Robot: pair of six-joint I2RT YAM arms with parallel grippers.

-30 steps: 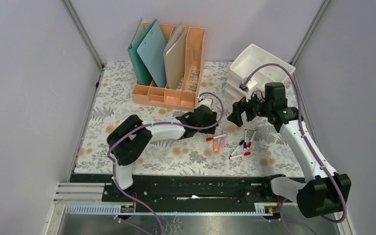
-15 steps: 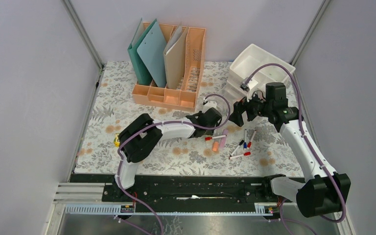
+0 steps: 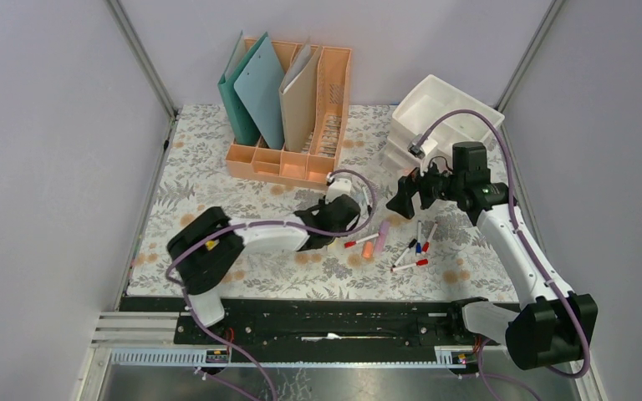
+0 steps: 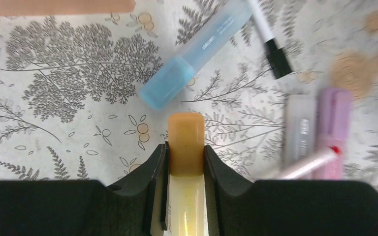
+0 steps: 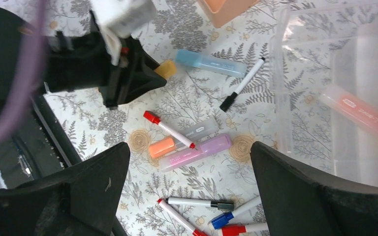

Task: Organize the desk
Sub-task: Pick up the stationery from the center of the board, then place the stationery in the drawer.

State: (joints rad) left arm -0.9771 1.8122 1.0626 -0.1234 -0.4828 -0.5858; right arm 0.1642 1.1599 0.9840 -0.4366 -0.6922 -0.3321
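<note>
The left wrist view shows the left gripper [image 4: 185,149] pinching a yellow marker [image 4: 186,129] low over the desk [image 3: 209,167]; from above, the arm hides it. A blue marker [image 4: 167,91] lies just ahead, not touching. The right gripper [image 5: 189,147] hangs wide open, holding nothing, above the loose pens [image 3: 414,251].

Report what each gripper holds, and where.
Left gripper pinches the yellow highlighter at its capped end, the cap's tip protruding. Right gripper holds nothing.

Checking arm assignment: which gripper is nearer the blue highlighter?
Left. The left gripper, gripping a yellow highlighter, sits just beside the blue highlighter; the right gripper hovers open above, farther away.
</note>
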